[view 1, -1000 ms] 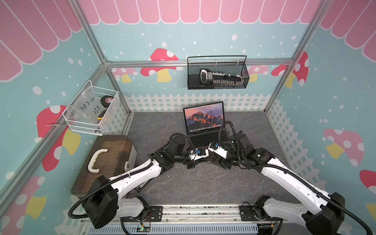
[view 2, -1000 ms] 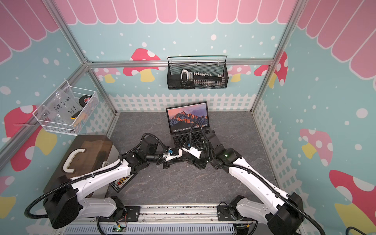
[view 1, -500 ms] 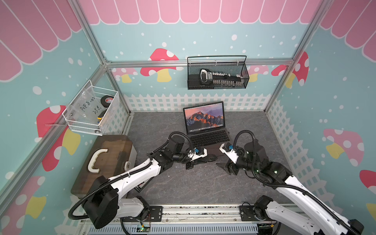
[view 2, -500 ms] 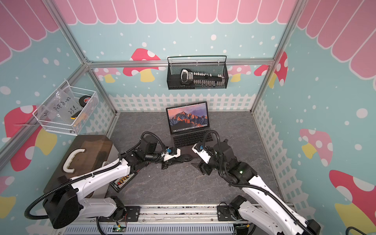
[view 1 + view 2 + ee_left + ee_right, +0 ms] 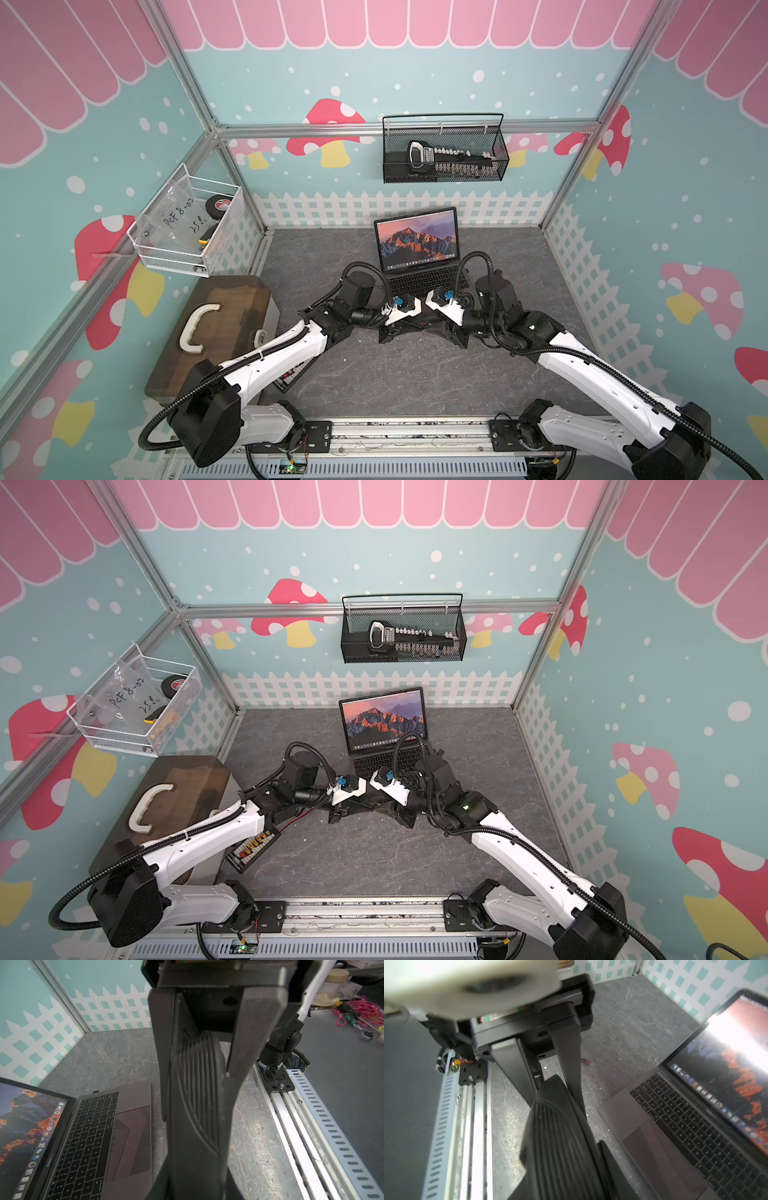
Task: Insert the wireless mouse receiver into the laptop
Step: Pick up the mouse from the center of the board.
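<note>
2 arms reach in from the near rail and meet at mid-table, forearms low and wrists turned inward. The left gripper (image 5: 409, 327) is clamped narrowly on a black ribbed computer mouse (image 5: 195, 1105). The right gripper (image 5: 440, 328) appears closed on the mouse's opposite end. The wireless mouse receiver is visible in the laptop's side edge, so insertion is judged already done. The laptop (image 5: 417, 243) stands open just beyond the grippers, at far centre.
</note>
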